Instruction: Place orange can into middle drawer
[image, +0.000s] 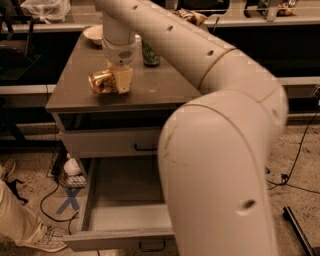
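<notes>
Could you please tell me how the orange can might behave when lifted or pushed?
The orange can sits sideways at the gripper on the cabinet top, so pushed like that it would probably roll. Its shiny metal skin suggests it is light, slippery and easily dented.
</notes>
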